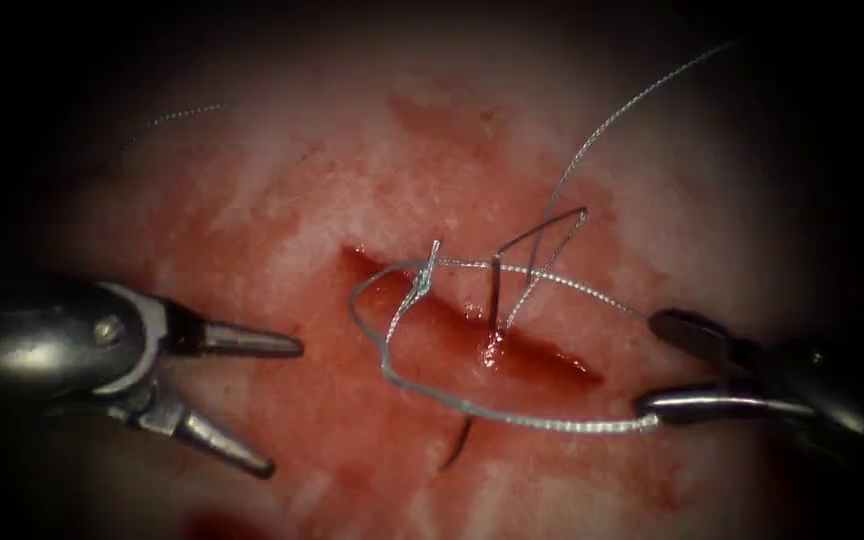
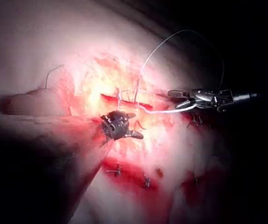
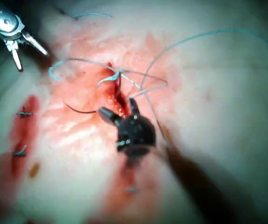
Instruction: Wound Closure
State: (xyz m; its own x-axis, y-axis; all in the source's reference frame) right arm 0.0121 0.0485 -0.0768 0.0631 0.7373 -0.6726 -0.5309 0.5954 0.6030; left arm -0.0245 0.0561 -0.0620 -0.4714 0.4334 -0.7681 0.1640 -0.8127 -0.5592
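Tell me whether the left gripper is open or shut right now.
Open. In the endoscope view the left gripper has its two jaws spread apart with bare tissue between them, holding nothing.

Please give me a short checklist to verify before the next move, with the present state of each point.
1. Left claw free: ok. It is open and holds nothing.
2. Silvery braided thread gripped: not ok. The right claw is open; the thread only meets its lower jaw.
3. Thin dark curved needle located: ok. It lies below the dark red cut, and neither claw holds it.
4. Needle free of the pale pink tissue: cannot tell.
5. Thread untangled: not ok. Its loops cross over the cut.
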